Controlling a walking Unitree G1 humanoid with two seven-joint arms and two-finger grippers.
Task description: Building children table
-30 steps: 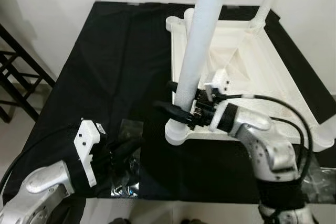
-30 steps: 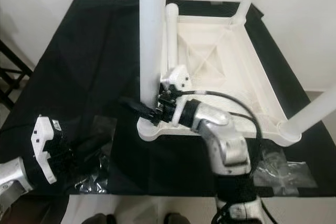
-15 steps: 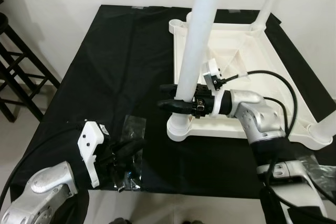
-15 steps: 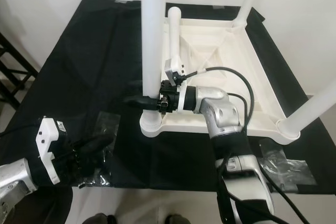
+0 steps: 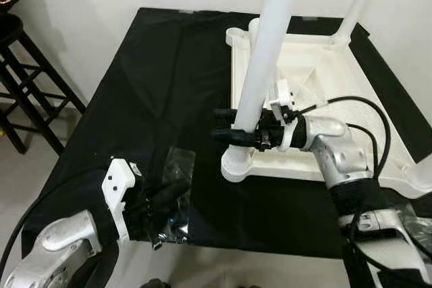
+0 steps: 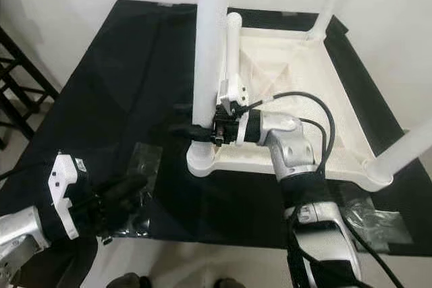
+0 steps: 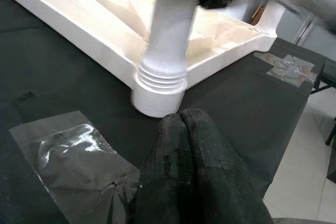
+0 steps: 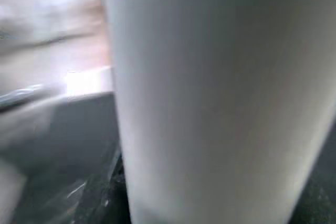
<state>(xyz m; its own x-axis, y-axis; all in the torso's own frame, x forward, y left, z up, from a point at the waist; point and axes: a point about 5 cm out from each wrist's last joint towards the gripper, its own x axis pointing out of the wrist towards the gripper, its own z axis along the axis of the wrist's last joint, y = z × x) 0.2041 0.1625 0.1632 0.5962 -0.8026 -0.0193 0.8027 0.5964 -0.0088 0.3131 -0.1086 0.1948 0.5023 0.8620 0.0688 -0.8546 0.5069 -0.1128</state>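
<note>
Two black fingers of the right gripper (image 5: pixel 226 125) clasp the near leg (image 5: pixel 260 75) just above its socket. The leg stands upright in the near-left corner of the inverted white tabletop (image 5: pixel 337 79), on the black-draped surface (image 5: pixel 148 79). Left gripper (image 7: pixel 189 145), fingers pressed together, hovers over a plastic bag (image 5: pixel 177 166) near that corner.

Even, bright indoor light; head views sharp; right wrist view blurred.
</note>
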